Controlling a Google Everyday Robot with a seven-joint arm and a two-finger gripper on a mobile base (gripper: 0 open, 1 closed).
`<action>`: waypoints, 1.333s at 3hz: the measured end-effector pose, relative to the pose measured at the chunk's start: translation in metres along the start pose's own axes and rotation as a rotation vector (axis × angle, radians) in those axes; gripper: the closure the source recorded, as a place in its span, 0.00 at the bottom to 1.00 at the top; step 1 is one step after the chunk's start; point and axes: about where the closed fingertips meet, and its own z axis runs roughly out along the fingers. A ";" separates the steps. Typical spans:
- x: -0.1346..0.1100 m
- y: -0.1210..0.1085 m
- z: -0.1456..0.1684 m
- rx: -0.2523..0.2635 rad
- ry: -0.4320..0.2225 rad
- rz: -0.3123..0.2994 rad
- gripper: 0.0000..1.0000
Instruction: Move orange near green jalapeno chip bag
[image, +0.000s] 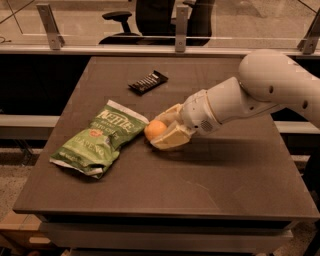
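Observation:
The orange (155, 129) is a small round orange fruit between the fingers of my gripper (161, 131), low over the table. The gripper comes in from the right on a pale arm (260, 95) and is opening around the orange. The green jalapeno chip bag (102, 137), crinkled green with white lettering, lies flat on the table just left of the orange; its upper right corner is almost touching the fruit.
A small black snack bar (148, 82) lies farther back on the dark table (200, 190). A railing with metal posts (49, 26) and an office chair (150, 17) stand behind the table's far edge.

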 end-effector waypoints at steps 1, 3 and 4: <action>-0.001 0.001 0.001 -0.002 0.000 -0.002 0.36; -0.003 0.003 0.003 -0.008 0.001 -0.007 0.00; -0.003 0.003 0.003 -0.008 0.001 -0.007 0.00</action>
